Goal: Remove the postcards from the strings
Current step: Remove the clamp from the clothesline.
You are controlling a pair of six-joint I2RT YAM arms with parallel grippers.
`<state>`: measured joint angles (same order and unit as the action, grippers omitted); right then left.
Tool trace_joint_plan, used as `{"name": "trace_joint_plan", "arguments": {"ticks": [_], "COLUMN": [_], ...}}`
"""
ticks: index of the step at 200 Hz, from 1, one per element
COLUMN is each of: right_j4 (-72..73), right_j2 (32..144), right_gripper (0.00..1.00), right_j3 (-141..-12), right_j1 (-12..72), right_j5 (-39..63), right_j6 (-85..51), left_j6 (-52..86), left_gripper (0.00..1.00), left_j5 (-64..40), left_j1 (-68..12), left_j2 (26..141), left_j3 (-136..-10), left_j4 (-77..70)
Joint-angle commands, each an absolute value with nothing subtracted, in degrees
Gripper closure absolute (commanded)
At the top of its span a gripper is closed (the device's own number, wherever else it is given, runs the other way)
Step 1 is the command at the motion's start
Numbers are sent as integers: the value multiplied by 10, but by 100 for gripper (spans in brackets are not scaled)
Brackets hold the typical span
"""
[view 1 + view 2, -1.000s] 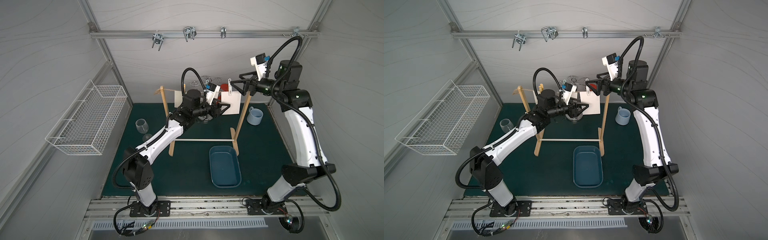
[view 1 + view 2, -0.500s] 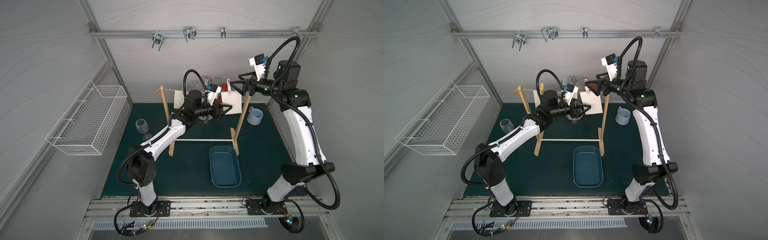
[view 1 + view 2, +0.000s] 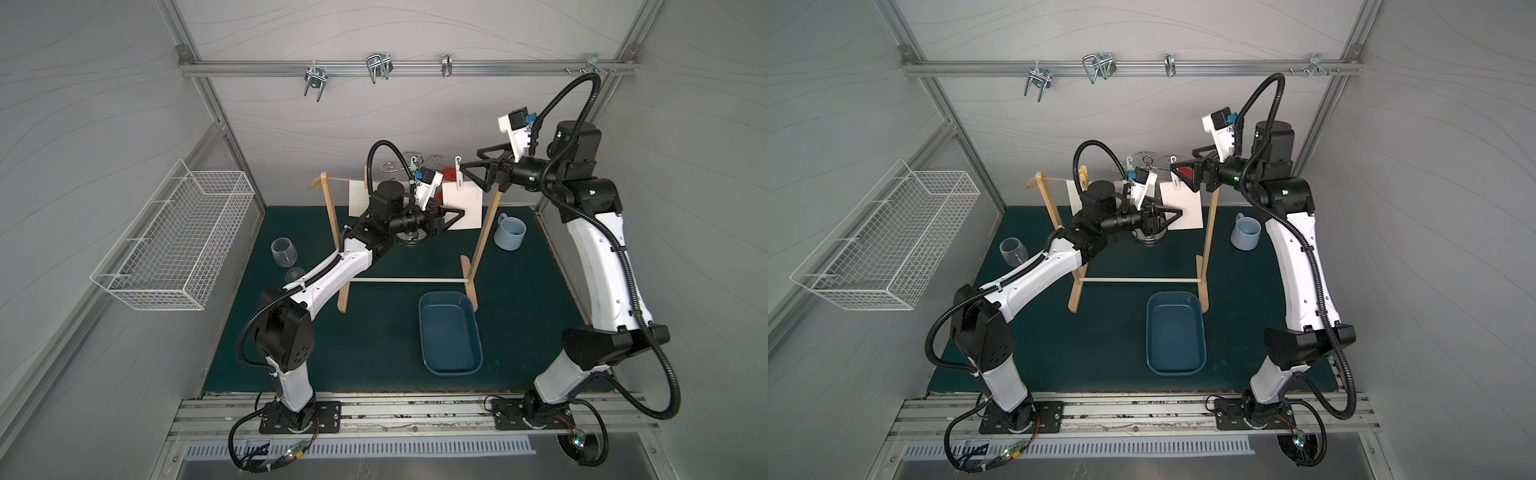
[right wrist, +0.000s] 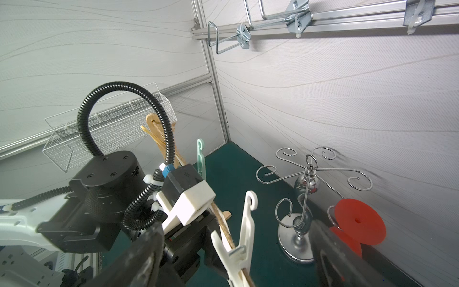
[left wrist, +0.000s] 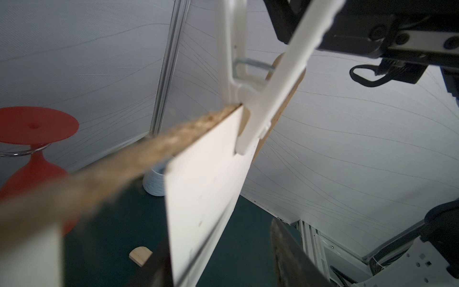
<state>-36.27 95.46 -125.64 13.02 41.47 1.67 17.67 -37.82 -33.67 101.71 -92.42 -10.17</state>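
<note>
Up on the rope [image 3: 337, 180], next to the wooden post [image 3: 485, 232] nearest the right arm [image 3: 598, 266], a white peg [image 3: 458, 176] pins one postcard [image 3: 464, 210] in place. The right jaws stand wide apart on either side of that peg's upper arms, touching nothing that I can see. Lower down, the left arm [image 3: 332, 270] reaches between the posts, and its jaws stand apart around the card's lower edge. In the left wrist view the card lies close against one finger [image 5: 156, 270], with a gap to the other. A second postcard [image 3: 357, 199] hangs by the other post [image 3: 330, 216], partly behind the left wrist.

Main risk, as I judge it: timing. If the peg opens before the left jaws close, the card drops, and the blue tray [image 3: 449, 332] sits well forward of it. If the left arm pulls while the peg bites, the paper may tear or the posts lean. An off-centre squeeze could twist the peg along the rope rather than open it. Behind the rope, the chrome stand [image 4: 305, 188] with its red glass [image 4: 357, 223] sits near the right jaws' outer finger; a wide swing could knock it.
</note>
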Motion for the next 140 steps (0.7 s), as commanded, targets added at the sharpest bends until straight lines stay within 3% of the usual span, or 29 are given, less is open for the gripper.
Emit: {"name": "trace_joint_plan", "arguments": {"ticks": [1,16,77,140], "right_j4": [-379,-379,-396,-429], "right_j2": [954,955,971,976], "right_gripper": [8,8,8,8], "right_j3": [-1272,-1273,-1297,-1308], "right_j1": [131,132,137,170], "right_j5": [426,430,437,394], "right_j6": [34,35,43,69], "left_j6": [185,182,171,152], "left_gripper": [53,60,75,85], "left_j5": [-391,-389,-390,-375], "left_j1": [-334,-334,-331,-331], "left_j2": [1017,1011,1002,988], "left_j3": [-915,-907,-904,-900], "left_j4": [-139,-140,-128,-107]}}
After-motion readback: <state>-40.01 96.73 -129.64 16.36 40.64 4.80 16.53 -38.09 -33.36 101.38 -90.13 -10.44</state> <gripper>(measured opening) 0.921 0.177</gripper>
